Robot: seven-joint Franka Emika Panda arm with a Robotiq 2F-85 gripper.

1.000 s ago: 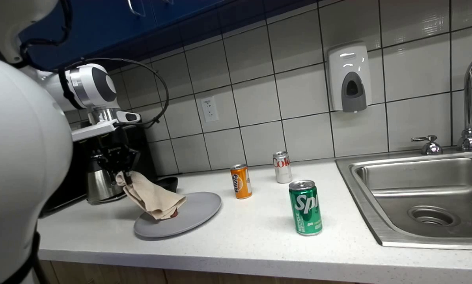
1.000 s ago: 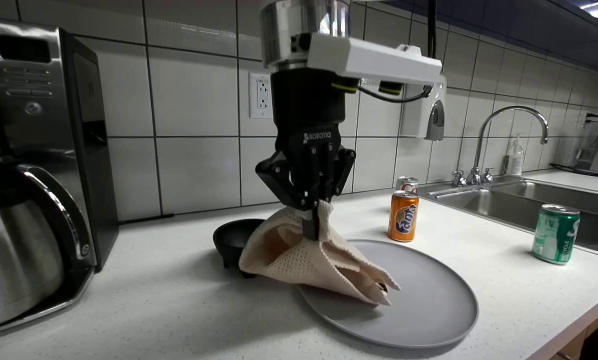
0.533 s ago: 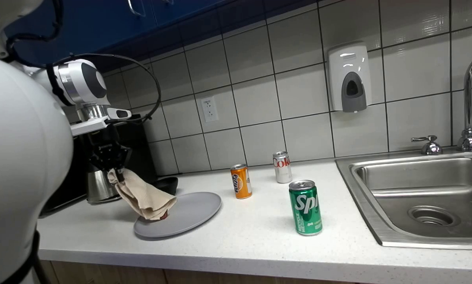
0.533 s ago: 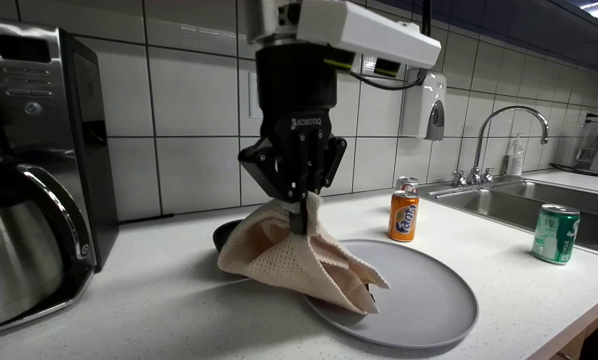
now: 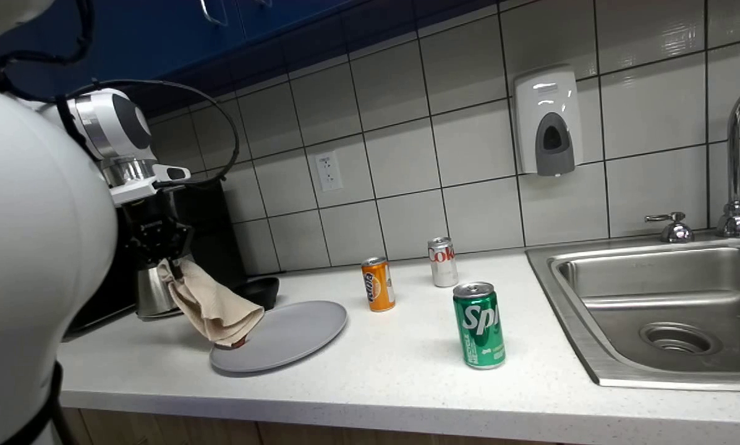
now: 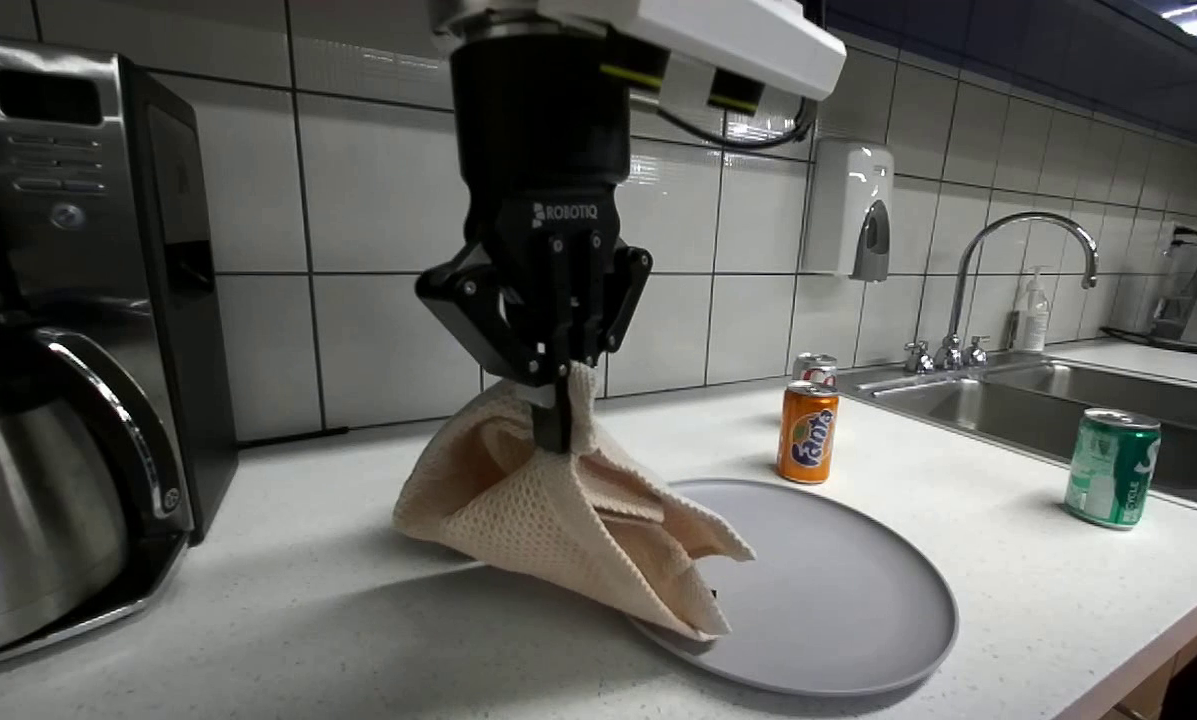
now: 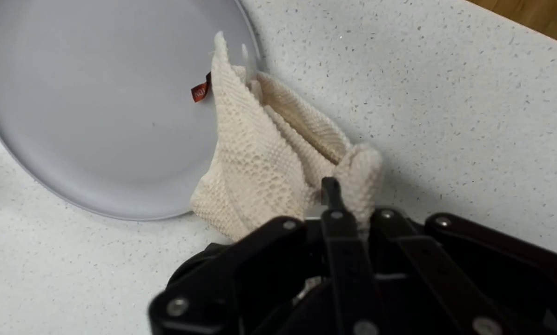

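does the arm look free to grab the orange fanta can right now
Probably not: the claw is shut on the cloth and would likely need to release it before gripping the Fanta can.

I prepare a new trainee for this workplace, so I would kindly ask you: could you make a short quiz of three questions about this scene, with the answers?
1. What does the pincer grip?
A) a spoon
B) a beige cloth
C) a mug

2. True or false: in the wrist view, the beige cloth overlaps the edge of the plate.

3. How many drink cans stand on the counter?

Key
1. B
2. True; much of the plate is bare, though.
3. Three: an orange can, a silver can and a green can.
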